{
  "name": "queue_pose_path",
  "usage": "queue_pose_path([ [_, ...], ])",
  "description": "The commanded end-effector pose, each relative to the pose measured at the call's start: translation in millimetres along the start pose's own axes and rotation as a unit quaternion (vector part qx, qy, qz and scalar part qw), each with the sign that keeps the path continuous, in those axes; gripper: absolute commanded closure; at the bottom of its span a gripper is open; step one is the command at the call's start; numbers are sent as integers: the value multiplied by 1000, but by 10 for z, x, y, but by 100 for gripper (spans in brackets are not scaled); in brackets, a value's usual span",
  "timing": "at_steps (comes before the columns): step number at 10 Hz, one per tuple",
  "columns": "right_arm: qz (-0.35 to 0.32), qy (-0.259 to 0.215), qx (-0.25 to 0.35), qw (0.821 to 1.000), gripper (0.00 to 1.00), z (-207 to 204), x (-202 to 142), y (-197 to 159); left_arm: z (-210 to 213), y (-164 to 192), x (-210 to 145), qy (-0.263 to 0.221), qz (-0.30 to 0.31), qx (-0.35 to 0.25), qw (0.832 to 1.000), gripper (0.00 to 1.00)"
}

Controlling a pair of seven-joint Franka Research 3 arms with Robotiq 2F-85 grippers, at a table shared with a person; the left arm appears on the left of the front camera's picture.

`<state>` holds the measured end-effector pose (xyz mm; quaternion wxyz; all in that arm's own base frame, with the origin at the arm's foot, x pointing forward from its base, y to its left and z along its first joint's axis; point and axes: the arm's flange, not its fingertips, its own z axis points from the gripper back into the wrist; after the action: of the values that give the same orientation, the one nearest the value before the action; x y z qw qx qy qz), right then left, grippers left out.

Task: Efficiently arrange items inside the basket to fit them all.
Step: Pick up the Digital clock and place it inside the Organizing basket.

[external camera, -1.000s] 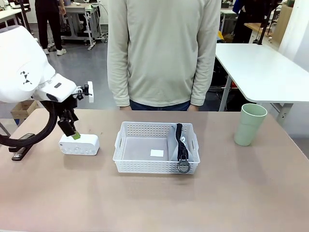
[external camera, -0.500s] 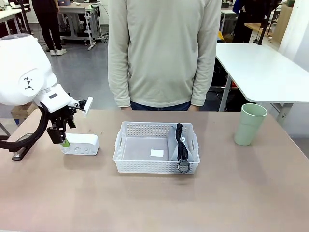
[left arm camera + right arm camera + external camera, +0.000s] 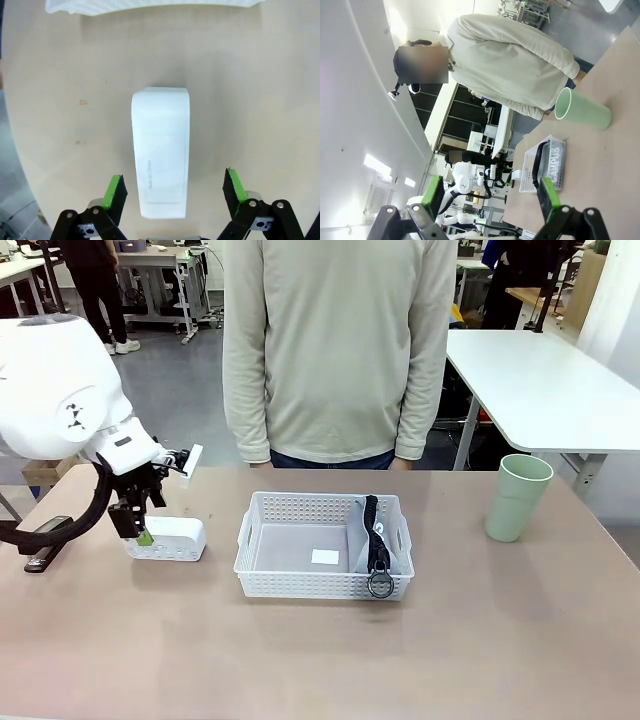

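White boxy device (image 3: 172, 538): on the brown bench (image 3: 300, 660), left of the perforated white plastic basket (image 3: 300, 583), apart.
Left gripper (image 3: 174, 185): wide, straddling the device's end, pads clear.
Grey zip pouch (image 3: 375, 540): on edge, basket's right end.
Pale green cup (image 3: 518, 497): far right.
Black stapler (image 3: 45, 540): far left.
Right gripper (image 3: 491, 194): wide, empty.
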<state>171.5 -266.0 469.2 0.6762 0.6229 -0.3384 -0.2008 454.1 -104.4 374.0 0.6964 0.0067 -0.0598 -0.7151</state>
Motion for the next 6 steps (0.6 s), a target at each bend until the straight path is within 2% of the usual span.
queue_pose_path([
  [1,14,-6,11,1000,0,-18,31,22,-183,183,-27,11,-11,-18,1000,0],
  [6,14,-6,11,1000,0,-18,31,22,-495,287,-63,22,-23,-48,998,0],
])
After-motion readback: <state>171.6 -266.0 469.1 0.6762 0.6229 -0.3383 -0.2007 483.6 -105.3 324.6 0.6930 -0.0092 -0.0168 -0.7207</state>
